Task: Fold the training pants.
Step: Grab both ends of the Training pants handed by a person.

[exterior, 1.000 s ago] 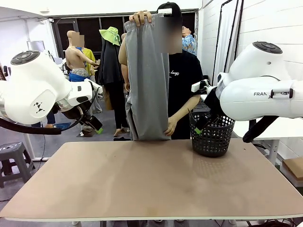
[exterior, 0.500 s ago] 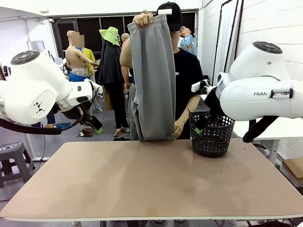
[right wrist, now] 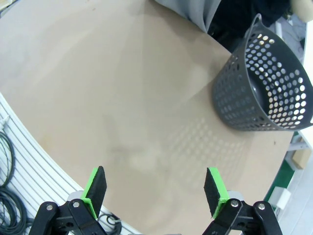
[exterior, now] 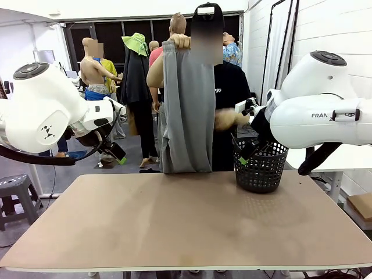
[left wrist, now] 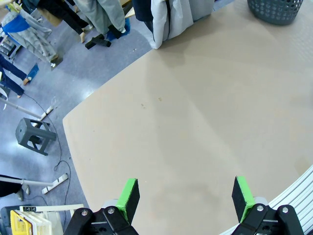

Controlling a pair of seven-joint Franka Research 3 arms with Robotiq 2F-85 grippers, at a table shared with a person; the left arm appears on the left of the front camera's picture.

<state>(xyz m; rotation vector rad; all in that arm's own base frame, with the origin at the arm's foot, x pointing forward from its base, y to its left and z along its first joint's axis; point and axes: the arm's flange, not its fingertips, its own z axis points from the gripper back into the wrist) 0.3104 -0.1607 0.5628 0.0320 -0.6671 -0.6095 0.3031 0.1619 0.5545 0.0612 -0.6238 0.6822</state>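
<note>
A person at the far side of the table holds the light grey training pants (exterior: 186,110) up by the waistband with one raised hand (exterior: 181,40). The pants hang straight down, and their hem is level with the table's far edge. The person's other hand (exterior: 224,120) is blurred beside the pants, off the fabric. The pants' lower part also appears at the top of the left wrist view (left wrist: 171,19) and of the right wrist view (right wrist: 195,10). My left gripper (left wrist: 186,196) and right gripper (right wrist: 155,188) both hover open over bare tabletop, holding nothing.
A black mesh basket (exterior: 260,168) stands at the table's far right, also visible as the basket (right wrist: 266,83) in the right wrist view. The brown tabletop (exterior: 186,221) stretches wide between my arms. A grey stool (left wrist: 34,136) stands on the floor to the left.
The person's lower hand has let go of the pants' hem and risen to waist height. The hand at the top has shifted slightly right. Neither of my arms has moved.
</note>
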